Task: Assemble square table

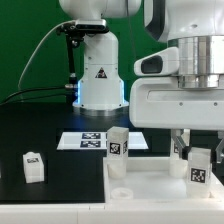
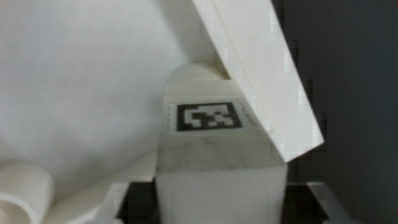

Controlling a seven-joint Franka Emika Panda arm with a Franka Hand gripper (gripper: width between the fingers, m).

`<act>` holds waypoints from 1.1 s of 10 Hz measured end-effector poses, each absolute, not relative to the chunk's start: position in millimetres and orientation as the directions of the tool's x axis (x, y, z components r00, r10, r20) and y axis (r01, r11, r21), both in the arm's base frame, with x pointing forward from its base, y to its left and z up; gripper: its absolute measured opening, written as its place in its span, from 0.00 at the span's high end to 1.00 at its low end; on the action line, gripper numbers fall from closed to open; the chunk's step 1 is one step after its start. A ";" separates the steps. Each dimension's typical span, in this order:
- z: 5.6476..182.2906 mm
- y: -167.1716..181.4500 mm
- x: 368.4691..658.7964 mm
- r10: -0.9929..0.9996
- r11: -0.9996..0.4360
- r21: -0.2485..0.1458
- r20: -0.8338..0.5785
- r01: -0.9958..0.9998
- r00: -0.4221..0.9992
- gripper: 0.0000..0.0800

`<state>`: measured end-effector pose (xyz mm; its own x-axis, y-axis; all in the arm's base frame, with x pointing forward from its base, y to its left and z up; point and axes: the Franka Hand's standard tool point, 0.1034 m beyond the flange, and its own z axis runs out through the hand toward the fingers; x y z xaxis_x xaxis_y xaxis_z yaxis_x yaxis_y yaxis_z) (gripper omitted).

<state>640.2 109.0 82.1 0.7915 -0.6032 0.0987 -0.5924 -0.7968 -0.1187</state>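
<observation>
The square table's white slab point(image 1: 150, 190) lies flat at the front of the exterior view, and its surface also shows in the wrist view point(image 2: 89, 90). My gripper point(image 1: 198, 158) is shut on a white tag-marked leg point(image 1: 199, 172), holding it upright over the slab's near corner on the exterior view's right. In the wrist view this leg point(image 2: 214, 130) fills the gap between my dark fingers point(image 2: 143, 200), next to the slab's raised rim point(image 2: 267, 80). A second leg point(image 1: 117, 143) stands upright at the slab's far left corner. A third leg point(image 1: 33, 166) lies on the black table at the exterior view's left.
The marker board point(image 1: 88, 141) lies flat behind the slab, in front of the arm's white base point(image 1: 100, 75). A green wall closes the back. The arm's large white wrist housing point(image 1: 185, 90) hangs over the slab's right side in the exterior view.
</observation>
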 end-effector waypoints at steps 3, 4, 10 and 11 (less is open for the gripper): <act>82.8 108.0 639.2 -0.825 -0.562 -0.138 0.032 -0.815 0.564 0.64; 82.3 108.0 638.9 -0.837 -0.545 -0.138 0.029 -0.827 0.547 0.64; 82.3 108.5 638.2 -0.956 0.249 -0.077 -0.177 -0.965 -0.233 0.64; 82.4 108.6 639.8 -0.916 0.365 -0.061 -0.201 -0.929 -0.347 0.64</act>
<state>639.8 108.6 82.4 -0.3472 -0.9161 -0.2005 -0.9289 0.3653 -0.0608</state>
